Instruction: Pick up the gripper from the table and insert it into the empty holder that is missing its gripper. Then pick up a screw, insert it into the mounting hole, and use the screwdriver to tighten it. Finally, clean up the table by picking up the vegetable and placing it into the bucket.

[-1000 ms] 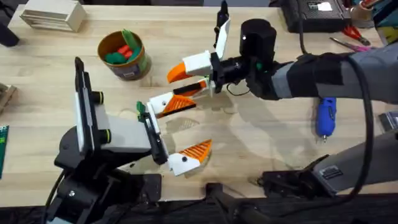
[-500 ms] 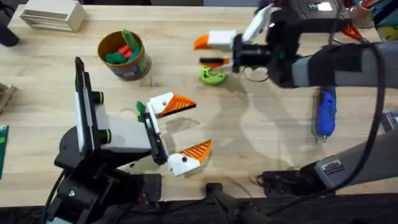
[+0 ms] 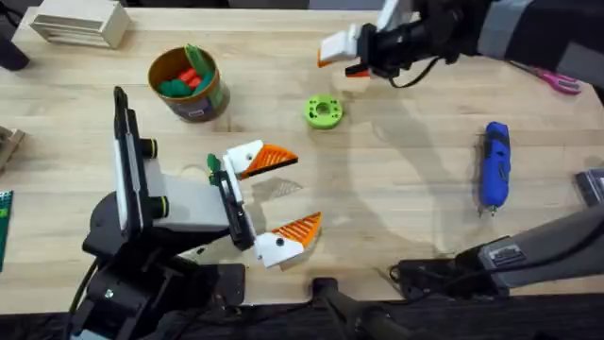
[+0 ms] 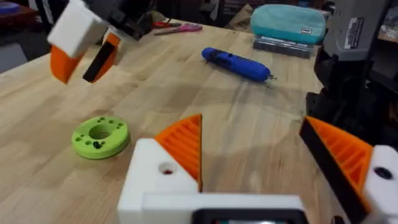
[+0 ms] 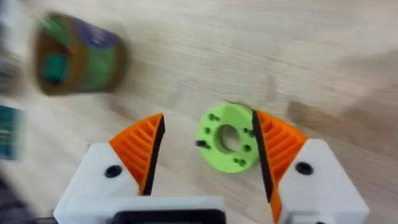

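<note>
Right gripper [image 3: 351, 49] has pulled back from the green ring near table centre and gone to the far edge; its fingers are apart and empty in its wrist view. The pull-back uncovered the flat bright green plastic ring [image 3: 323, 111], which lies alone on the wood. Left gripper is parked, fingers wide apart, nothing between them. Both of its white angular plastic holders [image 3: 247, 155] carry an orange ribbed wedge gripper piece [image 3: 275, 158], so the insert looks done. Can't tell whether a screw sits in the mounting hole. The blue pen-shaped electric screwdriver [image 3: 494, 174] lies flat on the right, well clear of both arms. The olive-brown round bucket [image 3: 189, 83] is upright at far left with green and red pieces inside, but the green ring is still out, so cleanup isn't done. Nothing blocks the screwdriver, with pink-handled scissors [image 3: 559, 81] further back.
</note>
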Motion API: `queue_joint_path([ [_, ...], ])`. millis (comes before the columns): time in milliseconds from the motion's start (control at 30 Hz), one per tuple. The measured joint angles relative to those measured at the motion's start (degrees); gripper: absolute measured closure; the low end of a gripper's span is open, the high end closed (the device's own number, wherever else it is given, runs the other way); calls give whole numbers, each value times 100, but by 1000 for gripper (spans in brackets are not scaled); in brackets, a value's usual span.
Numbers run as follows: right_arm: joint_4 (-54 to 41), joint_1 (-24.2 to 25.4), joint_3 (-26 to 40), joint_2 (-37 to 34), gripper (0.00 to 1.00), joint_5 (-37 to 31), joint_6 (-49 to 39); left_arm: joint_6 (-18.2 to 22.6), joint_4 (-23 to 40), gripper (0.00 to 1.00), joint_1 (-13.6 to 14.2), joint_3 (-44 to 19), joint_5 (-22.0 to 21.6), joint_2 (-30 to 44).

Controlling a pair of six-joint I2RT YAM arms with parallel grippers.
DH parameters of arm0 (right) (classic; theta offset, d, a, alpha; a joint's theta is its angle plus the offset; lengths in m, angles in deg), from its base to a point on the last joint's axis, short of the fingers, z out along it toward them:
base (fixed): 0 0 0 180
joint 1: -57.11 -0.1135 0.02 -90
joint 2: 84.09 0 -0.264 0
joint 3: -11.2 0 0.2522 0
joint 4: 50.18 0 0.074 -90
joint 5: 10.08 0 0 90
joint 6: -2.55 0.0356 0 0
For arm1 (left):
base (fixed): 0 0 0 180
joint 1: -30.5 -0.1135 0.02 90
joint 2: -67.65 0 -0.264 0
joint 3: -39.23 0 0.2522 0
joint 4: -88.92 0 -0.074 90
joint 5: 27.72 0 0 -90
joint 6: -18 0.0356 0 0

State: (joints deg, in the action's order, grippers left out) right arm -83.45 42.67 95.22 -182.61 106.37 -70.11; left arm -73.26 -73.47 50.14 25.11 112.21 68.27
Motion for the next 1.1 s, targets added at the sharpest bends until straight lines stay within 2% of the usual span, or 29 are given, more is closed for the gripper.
queue_joint_path([
  [100,-423,-489,85,63,186,-1001,-674,0,-2,14,0,0,0,0],
  [233,-618,-1008,85,57,186,-1800,-1141,0,-2,14,0,0,2,0],
  [400,-614,-1324,85,57,186,-2198,-1348,0,-2,14,0,0,0,0],
  [667,-606,-1873,85,-201,196,-2384,-1553,0,-1,13,0,0,0,0],
  [800,-598,-1989,85,-450,288,-2410,-1615,2,-2,14,0,0,2,0],
  [967,-592,-1989,85,-542,472,-2432,-1632,0,-2,14,0,0,2,0],
  [1100,-588,-1989,85,-627,540,-2432,-1632,0,0,14,0,0,2,0],
])
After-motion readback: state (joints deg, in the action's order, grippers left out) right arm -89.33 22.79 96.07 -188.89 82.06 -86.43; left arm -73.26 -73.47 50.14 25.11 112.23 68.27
